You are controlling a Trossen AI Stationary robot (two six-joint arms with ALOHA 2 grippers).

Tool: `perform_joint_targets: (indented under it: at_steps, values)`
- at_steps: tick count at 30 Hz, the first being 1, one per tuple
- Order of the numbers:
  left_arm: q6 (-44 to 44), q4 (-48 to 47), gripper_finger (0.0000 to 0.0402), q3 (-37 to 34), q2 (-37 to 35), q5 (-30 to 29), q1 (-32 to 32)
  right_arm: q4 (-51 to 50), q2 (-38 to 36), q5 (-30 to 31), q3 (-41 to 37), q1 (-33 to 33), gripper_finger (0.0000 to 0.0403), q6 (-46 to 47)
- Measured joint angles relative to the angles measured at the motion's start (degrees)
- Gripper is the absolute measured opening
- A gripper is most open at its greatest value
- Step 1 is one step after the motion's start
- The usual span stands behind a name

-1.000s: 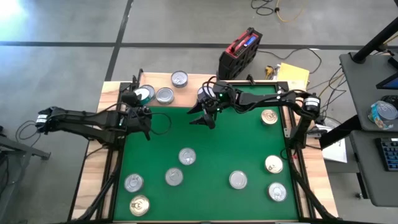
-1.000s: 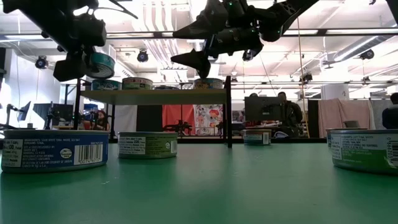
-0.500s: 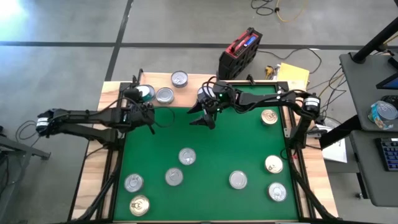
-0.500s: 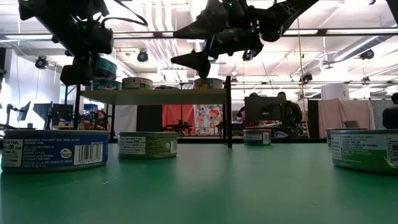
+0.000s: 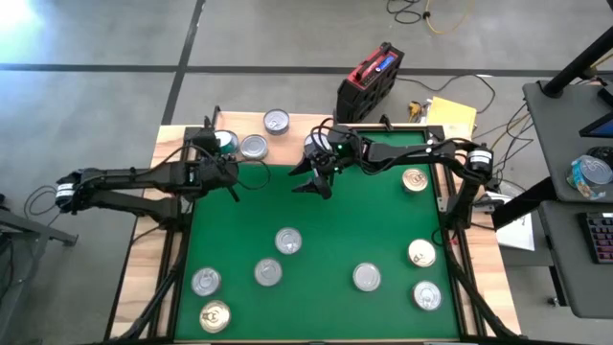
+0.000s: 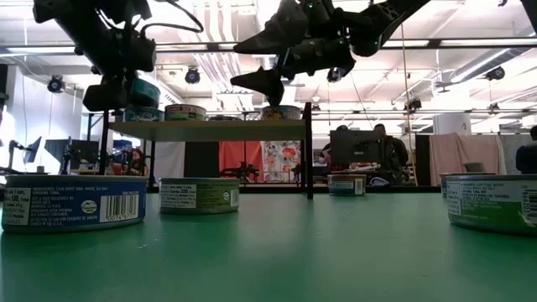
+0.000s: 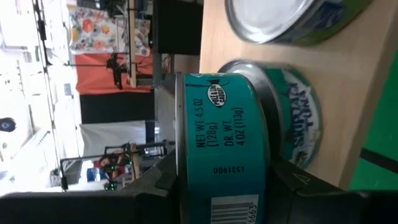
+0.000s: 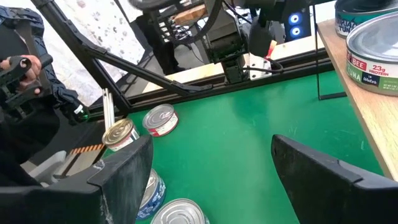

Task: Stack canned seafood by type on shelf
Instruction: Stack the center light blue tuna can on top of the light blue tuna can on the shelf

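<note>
Left gripper (image 5: 216, 153) holds its teal tin (image 7: 217, 149) over the shelf (image 6: 210, 130).
Jaws pinch it above another teal tin (image 7: 292, 124), contact hidden; right gripper (image 5: 311, 180) unmoved, jaws spread over the green mat (image 5: 335, 240).

The scene is evenly lit from overhead, while glaring ceiling lights (image 6: 210, 25) silhouette the arms seen from table height.

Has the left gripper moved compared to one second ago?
Yes. The left gripper, shut on a teal tin, moved toward the shelf, now above the teal tin on the shelf.
</note>
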Motion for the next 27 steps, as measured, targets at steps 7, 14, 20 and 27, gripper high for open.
perform_joint_targets:
  at_steps: [7, 14, 20, 27]
  values:
    - [1.4, 0.1, 0.0118, 1.0, 0.0, 2.7, 2.3, 0.0, 0.0, 0.0, 0.0, 0.0, 0.0323, 0.0]
    - [1.5, 0.1, 0.0119, 1.0, 0.1, 2.7, 3.0, -0.2, 0.0, 0.0, 0.0, 0.0, 0.0340, 0.0]
    - [1.5, 0.1, 0.0120, 1.0, 0.1, 2.7, 2.9, -1.2, 0.0, 0.0, -0.1, 0.0, 0.0345, -0.1]
    - [1.5, 1.2, 0.0123, 1.0, 0.1, 2.8, 2.9, -1.5, 0.0, -0.1, -0.1, 0.0, 0.0341, -0.4]
